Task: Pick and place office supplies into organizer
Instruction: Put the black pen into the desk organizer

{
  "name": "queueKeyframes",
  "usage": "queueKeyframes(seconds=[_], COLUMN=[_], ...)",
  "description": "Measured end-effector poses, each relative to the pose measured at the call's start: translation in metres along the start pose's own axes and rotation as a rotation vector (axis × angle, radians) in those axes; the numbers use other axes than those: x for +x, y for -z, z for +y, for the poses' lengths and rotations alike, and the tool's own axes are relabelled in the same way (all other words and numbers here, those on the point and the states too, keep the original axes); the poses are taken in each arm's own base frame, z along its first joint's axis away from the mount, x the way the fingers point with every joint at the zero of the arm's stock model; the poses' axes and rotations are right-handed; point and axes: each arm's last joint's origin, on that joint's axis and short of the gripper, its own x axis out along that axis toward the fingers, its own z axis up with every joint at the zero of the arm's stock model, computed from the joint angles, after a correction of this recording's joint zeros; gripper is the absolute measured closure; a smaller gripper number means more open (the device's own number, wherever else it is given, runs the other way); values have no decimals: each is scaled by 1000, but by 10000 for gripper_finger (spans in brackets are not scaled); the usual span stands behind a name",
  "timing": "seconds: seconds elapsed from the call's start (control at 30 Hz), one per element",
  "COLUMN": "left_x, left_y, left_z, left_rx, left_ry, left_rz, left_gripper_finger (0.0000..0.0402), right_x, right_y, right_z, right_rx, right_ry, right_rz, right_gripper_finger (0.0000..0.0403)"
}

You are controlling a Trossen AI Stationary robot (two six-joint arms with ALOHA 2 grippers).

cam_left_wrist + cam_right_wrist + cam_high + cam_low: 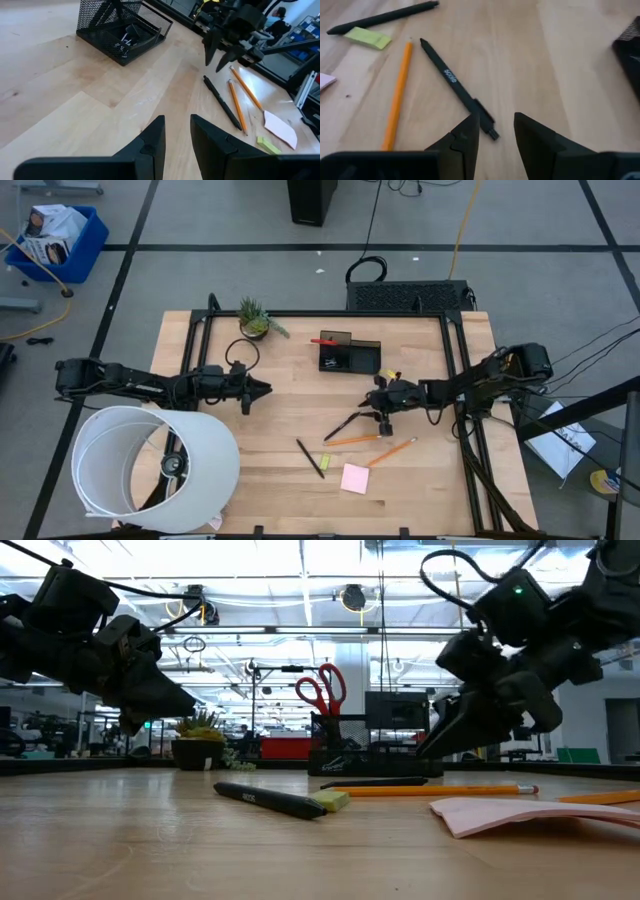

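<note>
High view: right hand (381,416) sits low over the clip end of a black pen (343,425) near mid-tabletop (290,395), while the left hand (262,389) waits off to the left, pointing toward the centre, clear of all items. Right wrist view shows the right hand's fingers parted with a modest gap, the pen's clip end lying just ahead of and between them; nothing gripped yet, and the line-up suggests a pinch on that end is being set up. Left hand's fingers stand slightly apart and empty in its own wrist view. Organizer (349,354) stands toward the far side of the tabletop, red-handled scissors (324,340) already upright in its taller compartment, likely since long items stay put standing; a few small dark items lie in the lower part. Still loose on the wood: a second black pen (310,458), two orange pencils (352,440) (392,452), a yellow-green piece (325,462) and the pink sticky-note pad (354,478), all grouped in front of the right arm. Potted plant (254,319) at the far left corner and a large white cylinder (150,470) at near left are outside the job. Pen barrel carries pale lettering, too small to read; no other legible labels
</note>
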Motion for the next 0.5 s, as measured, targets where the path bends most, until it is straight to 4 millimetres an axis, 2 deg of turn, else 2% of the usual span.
queueKeyframes(seconds=[0.27,0.5], left_x=[0,0], left_y=[0,0], left_z=[0,0], left_rx=[1,2], left_ry=[0,1], left_rz=[-1,-1], left_gripper_finger=[309,309], right_x=[-2,1], right_y=[4,10], right_z=[-3,-3], right_rx=[67,122], right_ry=[35,35], right_rz=[-6,34], right_gripper_finger=[272,203])
